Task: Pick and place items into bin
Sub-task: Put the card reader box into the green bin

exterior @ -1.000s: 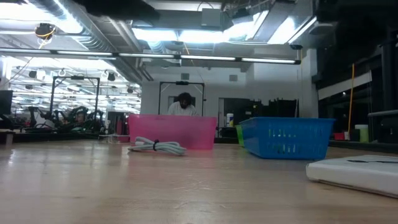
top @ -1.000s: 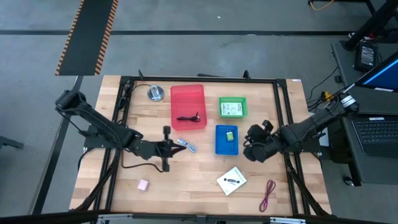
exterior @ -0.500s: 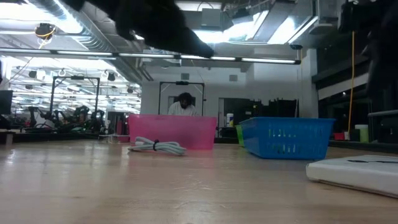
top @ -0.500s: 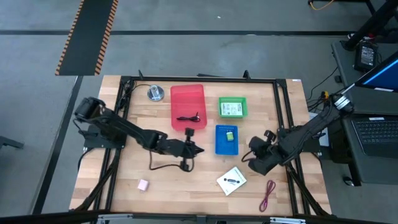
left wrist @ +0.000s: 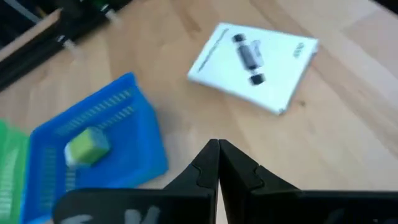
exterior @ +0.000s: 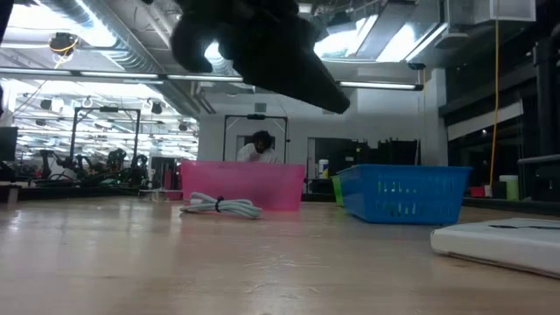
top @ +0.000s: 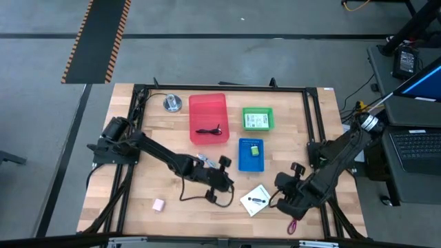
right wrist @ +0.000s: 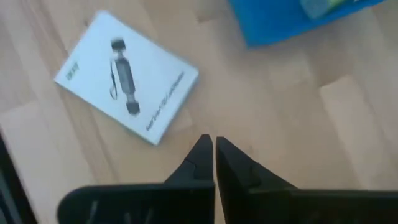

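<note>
Both closed grippers hover beside white card (top: pixel 256 200) bearing black mark.

In the high view the right gripper (top: pixel 288 202) covers most of the dark red cord (top: pixel 294 224) at lower right. The low view cuts off the white card (exterior: pixel 503 242) at its right edge. The left wrist view blurs the blue bin's (left wrist: pixel 127 158) green-white piece (left wrist: pixel 88 147).

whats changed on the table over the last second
Both arms swung toward the table's near edge. The left claw crossed from beside the silvery cable to the middle, short of the white card. The right claw came down from beside the blue bin to just right of that card. Both are shut and empty. Nothing was picked up; the bins and pink cube stayed put.
</note>
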{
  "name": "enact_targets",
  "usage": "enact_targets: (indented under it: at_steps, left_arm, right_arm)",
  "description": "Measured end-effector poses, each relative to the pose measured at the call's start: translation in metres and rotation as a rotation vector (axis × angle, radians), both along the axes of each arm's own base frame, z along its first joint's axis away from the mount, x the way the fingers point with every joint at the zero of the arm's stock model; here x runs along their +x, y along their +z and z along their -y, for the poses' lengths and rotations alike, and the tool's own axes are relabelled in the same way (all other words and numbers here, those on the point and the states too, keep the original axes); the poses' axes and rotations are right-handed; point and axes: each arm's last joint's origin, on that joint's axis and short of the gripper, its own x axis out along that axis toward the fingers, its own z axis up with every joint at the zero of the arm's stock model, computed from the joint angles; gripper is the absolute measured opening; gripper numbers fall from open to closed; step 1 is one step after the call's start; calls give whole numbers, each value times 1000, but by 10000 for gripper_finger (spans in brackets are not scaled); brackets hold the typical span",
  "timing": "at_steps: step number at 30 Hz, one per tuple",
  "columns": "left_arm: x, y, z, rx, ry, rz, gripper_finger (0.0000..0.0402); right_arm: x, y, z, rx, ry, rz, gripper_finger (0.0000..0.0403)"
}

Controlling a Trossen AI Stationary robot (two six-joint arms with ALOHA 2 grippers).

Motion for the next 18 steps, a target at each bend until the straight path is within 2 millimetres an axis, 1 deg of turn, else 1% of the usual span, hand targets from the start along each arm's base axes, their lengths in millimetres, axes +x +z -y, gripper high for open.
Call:
enact_targets:
  at_steps: [3, 8, 13, 18]
  left_arm:
    - [0, -6, 10, 34, -36, -41, 3]
    - [0, -10, 22, 34, -63, -39, 3]
    - [-3, -10, 29, 10, -61, -39, 3]
    - [-7, -10, 37, -11, -61, -41, 3]
  right_arm:
    - [8, -8, -12, -7, -3, -60, 0]
    - [21, -16, -31, -9, 15, -95, 0]
    - [28, -27, -44, 4, 12, -78, 0]
    - [33, -38, -51, 17, 16, -65, 0]
